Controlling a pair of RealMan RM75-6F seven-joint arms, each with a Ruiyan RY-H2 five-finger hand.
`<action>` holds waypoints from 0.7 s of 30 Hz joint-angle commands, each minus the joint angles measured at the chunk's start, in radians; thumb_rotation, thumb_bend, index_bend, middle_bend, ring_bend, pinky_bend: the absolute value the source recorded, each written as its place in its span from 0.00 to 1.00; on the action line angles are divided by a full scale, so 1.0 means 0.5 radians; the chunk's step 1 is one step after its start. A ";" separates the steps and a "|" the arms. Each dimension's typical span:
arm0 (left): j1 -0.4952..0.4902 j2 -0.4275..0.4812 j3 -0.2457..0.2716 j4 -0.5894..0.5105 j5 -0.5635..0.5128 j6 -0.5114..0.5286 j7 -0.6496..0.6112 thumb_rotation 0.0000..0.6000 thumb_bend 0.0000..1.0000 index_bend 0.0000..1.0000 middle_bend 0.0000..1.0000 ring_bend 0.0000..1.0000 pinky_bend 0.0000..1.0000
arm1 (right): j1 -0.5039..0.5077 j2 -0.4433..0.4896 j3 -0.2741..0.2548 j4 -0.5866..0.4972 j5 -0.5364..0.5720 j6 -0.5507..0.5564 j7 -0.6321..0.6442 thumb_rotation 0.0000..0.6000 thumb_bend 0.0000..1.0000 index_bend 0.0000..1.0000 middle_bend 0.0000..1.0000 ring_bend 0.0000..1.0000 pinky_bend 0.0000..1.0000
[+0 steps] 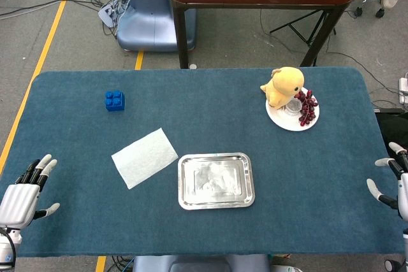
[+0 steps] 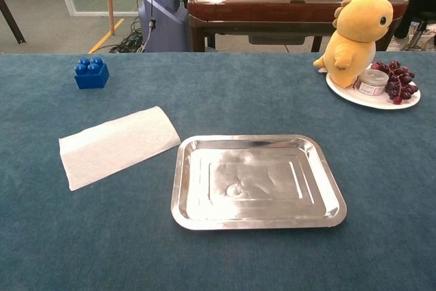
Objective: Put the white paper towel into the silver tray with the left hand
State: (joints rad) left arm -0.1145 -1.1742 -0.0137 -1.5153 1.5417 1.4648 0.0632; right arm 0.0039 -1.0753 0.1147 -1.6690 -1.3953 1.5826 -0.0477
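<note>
Head view shows my left hand (image 1: pixel 22 195) at the near left corner of the bench (image 1: pixel 210 125), with the fingers (image 1: pixel 39 167) spread apart and holding nothing. My right hand (image 1: pixel 394 183) is at the near right edge, partly cut off by the frame; its fingers are also apart and empty. The white paper towel (image 1: pixel 145 157) lies flat on the blue bench cover, well apart from my left hand and just beside the left edge of the silver tray (image 1: pixel 216 205). It is not touching the tray as far as I can see. The tray is empty. A blue block (image 1: pixel 115 100) stands further back on the left. At the far right, a white plate (image 1: pixel 287 121) carries a yellow plush toy (image 1: pixel 282 85) and dark red grapes (image 1: pixel 307 107).
</note>
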 commanded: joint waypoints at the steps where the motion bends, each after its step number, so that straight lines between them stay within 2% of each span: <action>1: -0.006 -0.004 0.007 0.018 0.029 0.008 -0.033 1.00 0.06 0.11 0.04 0.01 0.24 | 0.001 0.002 0.007 0.000 0.020 -0.013 -0.007 1.00 0.25 0.41 0.18 0.12 0.07; 9: -0.025 -0.034 0.029 0.060 0.113 0.025 -0.069 1.00 0.06 0.12 0.04 0.01 0.25 | -0.010 0.001 0.005 -0.009 0.006 -0.008 -0.007 1.00 0.25 0.41 0.19 0.12 0.07; 21: -0.074 -0.195 0.056 0.264 0.299 0.106 -0.119 1.00 0.06 0.16 0.04 0.00 0.26 | -0.025 0.031 0.015 -0.007 0.006 -0.013 0.064 1.00 0.25 0.41 0.20 0.12 0.07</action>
State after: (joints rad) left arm -0.1448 -1.2606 0.0133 -1.3976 1.6797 1.5118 0.0182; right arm -0.0078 -1.0599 0.1216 -1.6733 -1.3914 1.5756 -0.0162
